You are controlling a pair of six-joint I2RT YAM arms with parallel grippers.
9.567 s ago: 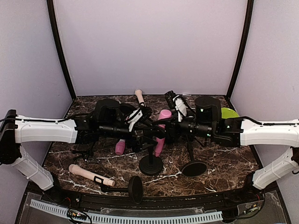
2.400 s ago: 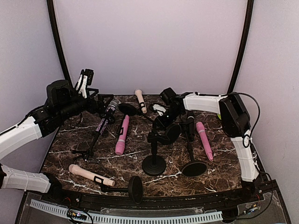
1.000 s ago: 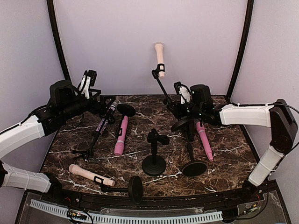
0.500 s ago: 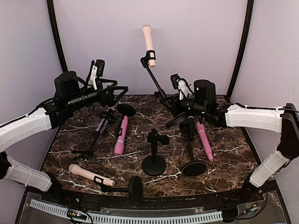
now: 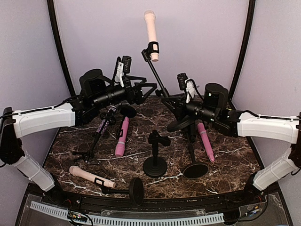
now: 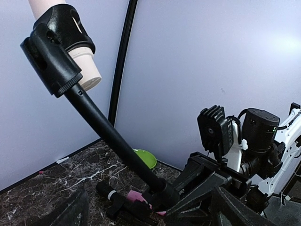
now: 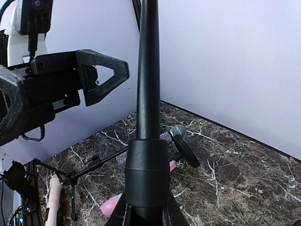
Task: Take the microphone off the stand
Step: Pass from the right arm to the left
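Note:
A cream microphone sits in the clip at the top of a black stand that is held tilted in the air. My right gripper is shut on the stand's lower collar, with the pole rising between its fingers. Just left of the pole, well below the clip, my left gripper stands open and holds nothing. In the left wrist view the clip and the microphone's end are at upper left. The left gripper shows only as dark finger edges at the bottom.
On the marble table lie two pink microphones. An empty black stand is upright and another round-based stand lies on its side. A purple microphone sits on a tripod, a cream one lies at front left, and a green plate lies at back right.
The right gripper has raised the stand and microphone higher. The left arm has risen and swung right, bringing its open gripper close to the pole.

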